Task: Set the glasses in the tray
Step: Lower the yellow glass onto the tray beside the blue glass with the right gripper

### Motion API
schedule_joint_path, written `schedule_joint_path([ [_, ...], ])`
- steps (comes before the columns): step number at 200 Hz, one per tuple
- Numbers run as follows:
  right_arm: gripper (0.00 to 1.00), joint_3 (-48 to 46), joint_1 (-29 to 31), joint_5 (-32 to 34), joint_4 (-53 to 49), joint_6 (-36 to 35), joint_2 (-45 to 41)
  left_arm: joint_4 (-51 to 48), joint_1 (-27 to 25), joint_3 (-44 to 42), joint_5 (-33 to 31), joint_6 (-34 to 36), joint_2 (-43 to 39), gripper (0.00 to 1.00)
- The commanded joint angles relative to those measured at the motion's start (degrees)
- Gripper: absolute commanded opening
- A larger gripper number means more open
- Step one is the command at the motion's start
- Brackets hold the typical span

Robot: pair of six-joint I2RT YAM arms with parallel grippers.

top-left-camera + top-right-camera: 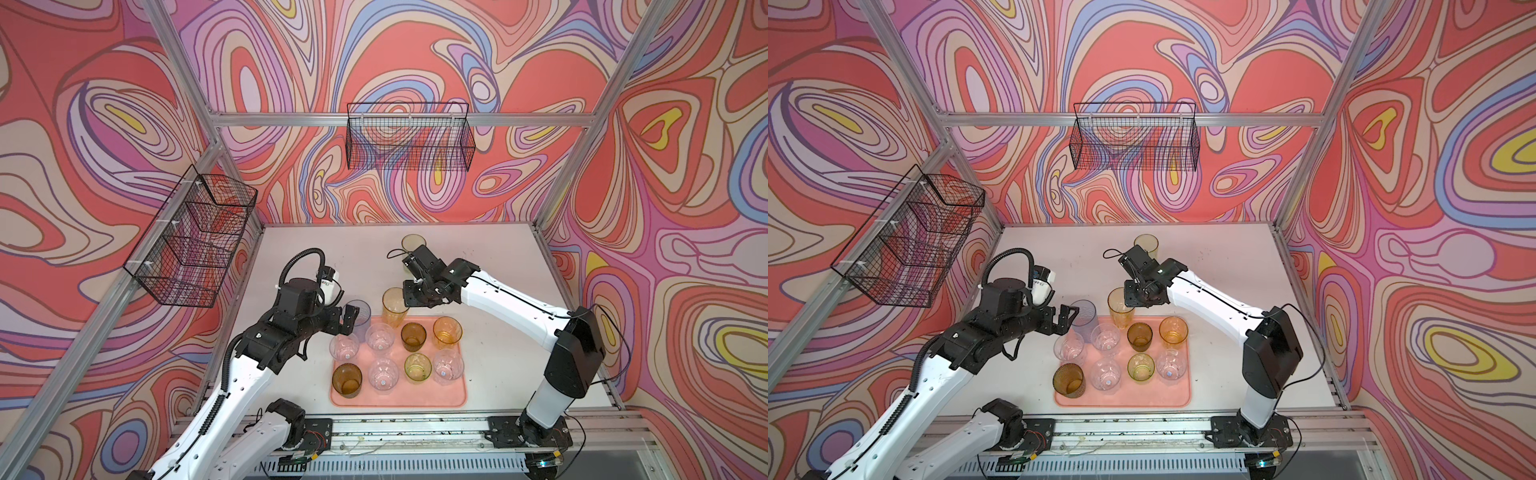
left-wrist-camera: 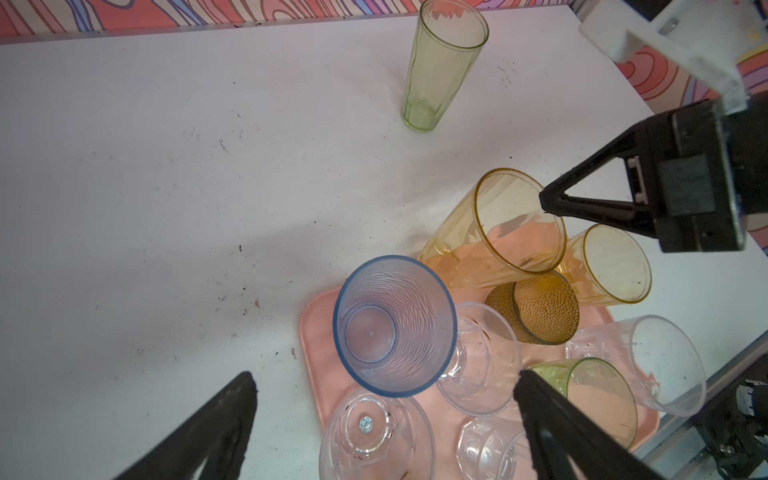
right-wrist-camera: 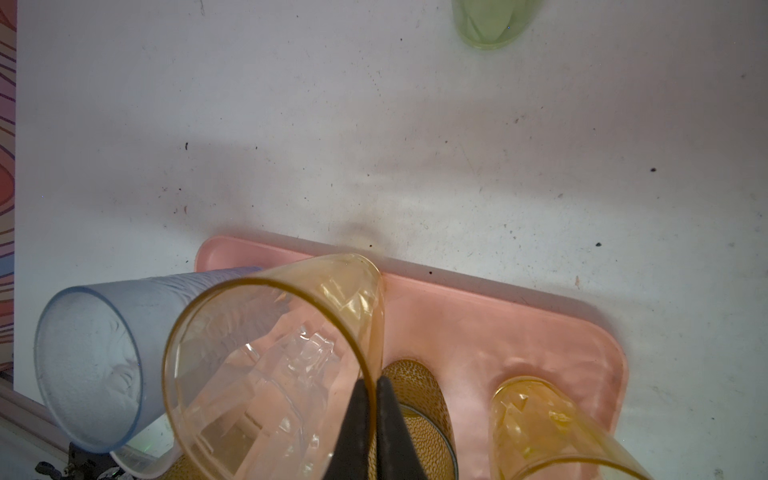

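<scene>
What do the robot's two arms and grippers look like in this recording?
Both arms have smooth white shell links joined by black motor housings: left arm, right arm. A black corrugated hose loops over the left one; a thin black cable runs beside the right. The left gripper and right gripper are black with tapering triangular fingers.

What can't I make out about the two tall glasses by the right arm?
Tall yellow see-through tumbler: in the right wrist view its base, seen through its own wall, overlaps the far rim of the salmon-pink plastic tray; inside, on the rim or lifted, cannot tell.
Tall yellow-green see-through tumbler: in both top views the right arm hides its lower part; the right wrist view's edge cuts off all but its base.
</scene>
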Motion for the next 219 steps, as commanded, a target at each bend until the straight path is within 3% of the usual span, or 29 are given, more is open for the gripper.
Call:
schedule_joint_path([
  [1, 0.0, -1.15, 0.63, 1.12, -1.37, 0.6, -1.14, 0.52, 0.29, -0.66, -0.13, 0.92, 0.03, 1.0],
  [219, 0.0, -2.82, 1.75, 1.95, -2.75, 1.82, -4.06, 0.43, 0.31, -0.75, -0.17, 0.83, 0.38, 1.0],
])
